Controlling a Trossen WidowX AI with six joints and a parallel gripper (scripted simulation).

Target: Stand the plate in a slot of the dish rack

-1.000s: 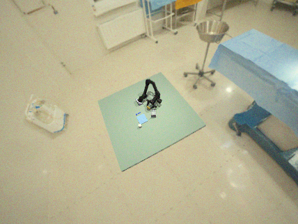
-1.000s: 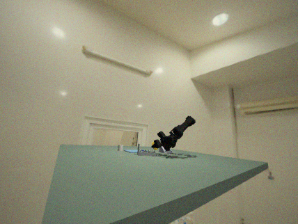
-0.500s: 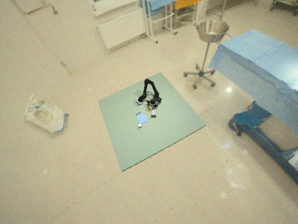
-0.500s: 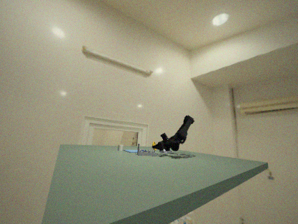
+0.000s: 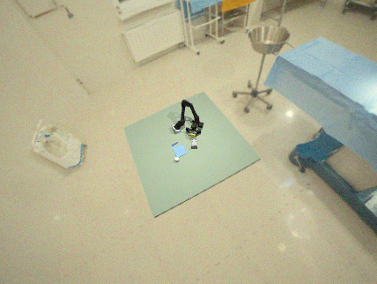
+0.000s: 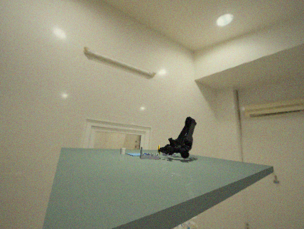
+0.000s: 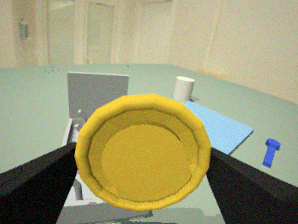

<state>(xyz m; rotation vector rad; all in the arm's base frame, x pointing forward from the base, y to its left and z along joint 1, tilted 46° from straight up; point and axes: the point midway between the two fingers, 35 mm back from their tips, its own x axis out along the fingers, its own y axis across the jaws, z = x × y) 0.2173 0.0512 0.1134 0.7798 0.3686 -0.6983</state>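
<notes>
So the yellow plate (image 7: 143, 156) is being gripped by the pincer (image 7: 143, 183), clamped at its edges between the two dark fingers, and it's being held upright, face toward the wrist camera, above the green surface (image 7: 40, 96). The grey dish rack (image 7: 96, 96) is being seen right behind and below the plate. A light blue mat (image 7: 216, 125) is lying off to the right, with a small white cup (image 7: 185, 87) at its far edge and a little blue bolt (image 7: 270, 152) just beside it.
</notes>
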